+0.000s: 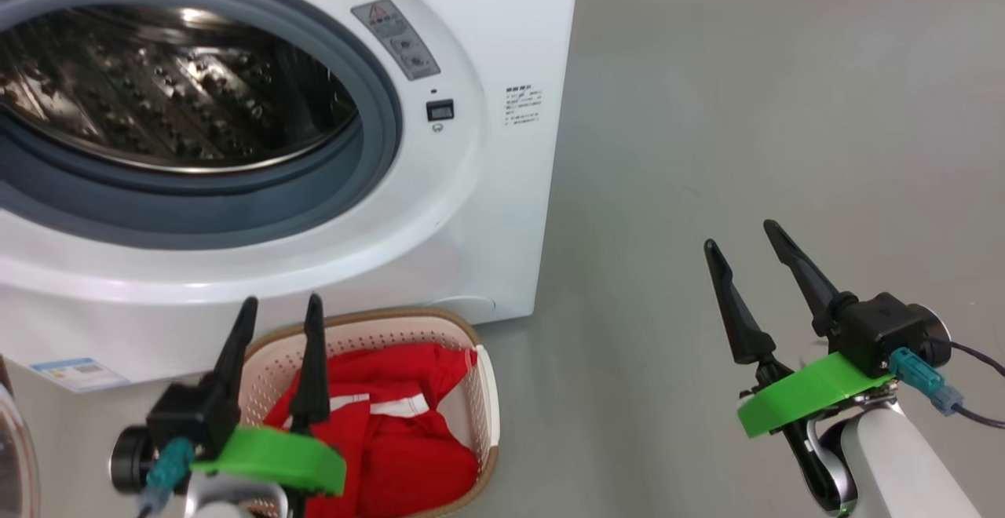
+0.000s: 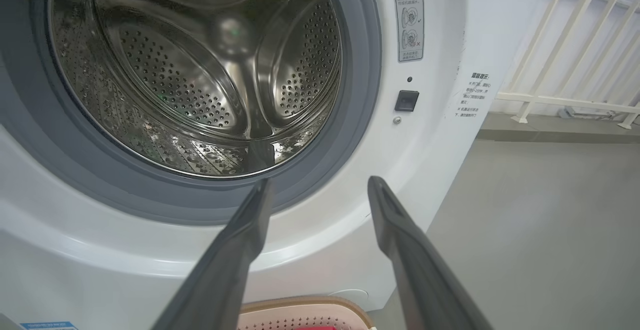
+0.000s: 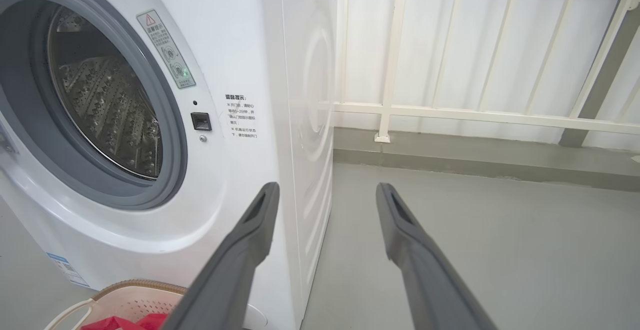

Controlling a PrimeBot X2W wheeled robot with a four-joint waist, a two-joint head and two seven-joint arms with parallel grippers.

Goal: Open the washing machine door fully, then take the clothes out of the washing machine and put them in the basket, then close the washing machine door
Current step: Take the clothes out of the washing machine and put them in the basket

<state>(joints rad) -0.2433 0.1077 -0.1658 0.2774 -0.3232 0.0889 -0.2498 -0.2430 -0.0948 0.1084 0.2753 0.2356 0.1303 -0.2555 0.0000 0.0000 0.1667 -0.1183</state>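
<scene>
The white washing machine (image 1: 471, 188) stands with its round opening uncovered, and the steel drum (image 2: 200, 70) holds nothing. A sliver of the washing machine door (image 1: 12, 455), clear and domed, shows at the head view's lower left edge. On the floor before the machine, the cream basket (image 1: 487, 392) holds the red clothes (image 1: 392, 439) with white trim. My left gripper (image 1: 281, 302) hovers open above the basket's left side, pointing at the drum's lower gasket (image 2: 320, 182). Out to the right over bare floor, my right gripper (image 1: 740, 235) is open and holds nothing (image 3: 327, 187).
Grey floor (image 1: 746, 110) spreads to the right of the machine. A white railing (image 3: 450, 110) runs along a low kerb behind it. The basket rim (image 3: 135, 290) sits close against the machine's front, and a blue label sticker (image 1: 74, 373) marks the lower left panel.
</scene>
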